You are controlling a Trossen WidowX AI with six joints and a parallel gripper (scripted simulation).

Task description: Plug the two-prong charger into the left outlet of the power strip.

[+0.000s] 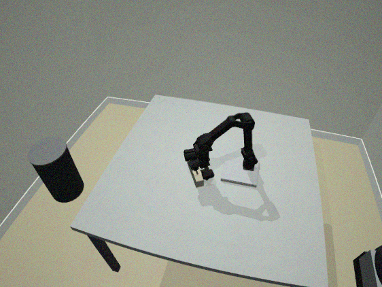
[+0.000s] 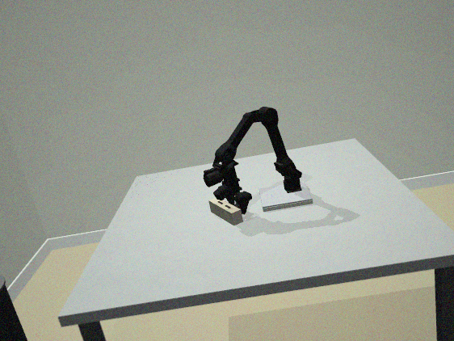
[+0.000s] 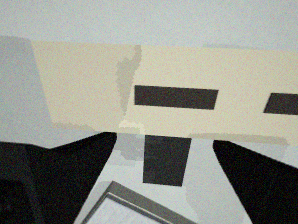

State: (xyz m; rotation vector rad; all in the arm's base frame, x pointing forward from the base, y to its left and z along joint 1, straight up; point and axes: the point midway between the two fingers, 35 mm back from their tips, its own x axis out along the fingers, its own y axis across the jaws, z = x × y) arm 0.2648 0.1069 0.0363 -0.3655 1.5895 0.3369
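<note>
The power strip is a beige block on the table with dark outlets in its top. One outlet shows whole in the wrist view; another is cut off by the right edge. My gripper is open, low at the strip's side. The charger is a small dark block between the spread fingers, with a gap on each side. It appears just outside the strip's near edge, below the whole outlet in the wrist view. Its prongs do not show, nor does what it rests on.
The arm's base stands by a pale flat plate on the table, beside the strip. A dark-edged corner shows low in the wrist view. A black cylinder stands off the table's left side.
</note>
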